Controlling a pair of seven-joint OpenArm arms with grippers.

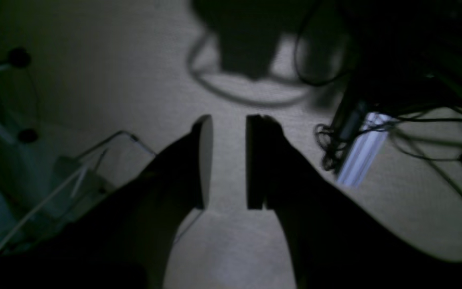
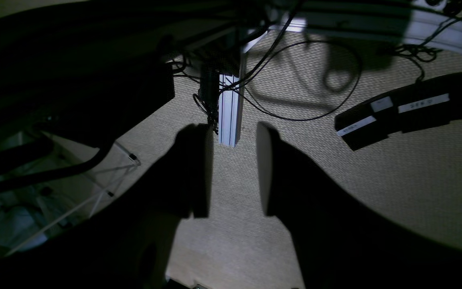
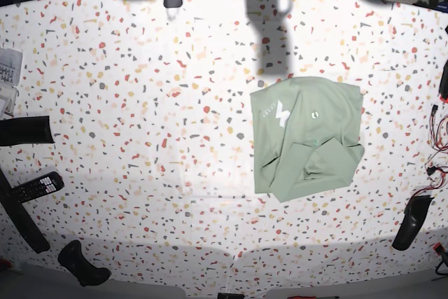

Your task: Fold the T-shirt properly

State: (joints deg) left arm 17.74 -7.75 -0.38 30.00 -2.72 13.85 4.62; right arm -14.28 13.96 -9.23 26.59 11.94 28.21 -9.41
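Tabletop: speckled white surface (image 3: 140,103) with red, grey and yellow flecks, filling the base view.
Left edge: a black remote control (image 3: 35,188) lies by the table's left rim, with other dark objects near it that are hard to make out.
T-shirt: the sage-green T-shirt (image 3: 306,138) lies folded into a rough rectangle, right of the table's centre, with its white zigzag logo (image 3: 281,113) and a small round mark (image 3: 315,113) facing up; its lower part is creased and uneven.
Right gripper: the right gripper (image 2: 233,170) hangs over woven carpet, fingers spread with clear space between them, nothing held.
Left gripper: the left gripper (image 1: 229,160) also hangs over carpet, fingers parted by a narrower gap, nothing between them.
Floor: black cables (image 2: 295,80) loop over the carpet.
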